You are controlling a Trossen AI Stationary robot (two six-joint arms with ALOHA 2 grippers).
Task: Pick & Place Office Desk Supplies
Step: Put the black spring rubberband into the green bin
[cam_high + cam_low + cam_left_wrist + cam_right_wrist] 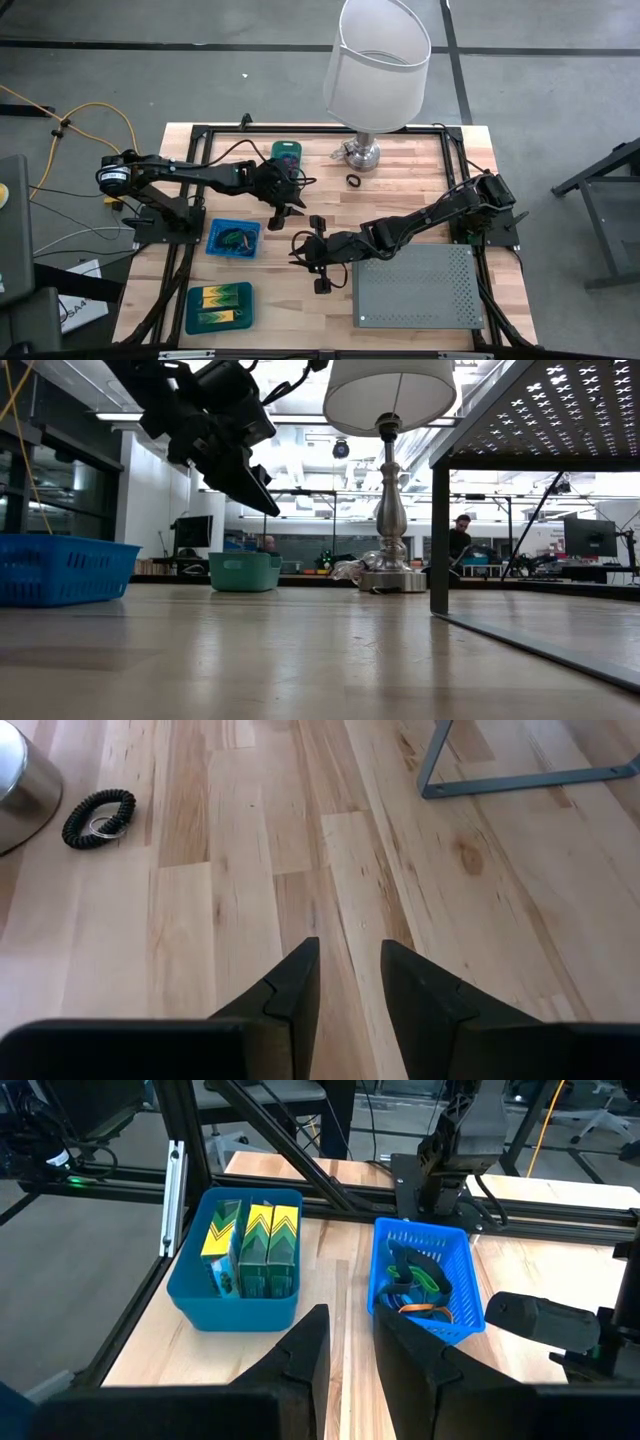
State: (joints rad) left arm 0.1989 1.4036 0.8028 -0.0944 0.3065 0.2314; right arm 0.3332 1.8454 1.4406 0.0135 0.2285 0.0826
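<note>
Item: black coil ring (99,818), lying on the bare table (300,300) just beside the lamp base (362,154).

Left gripper (348,978): hovering near it, fingers narrowly parted, carrying nothing.

Right gripper (347,1342): narrowly parted, empty, facing the blue basket (430,1255).

Risk: on approach the fingers could nudge the lamp, or push the ring under its edge.
</note>
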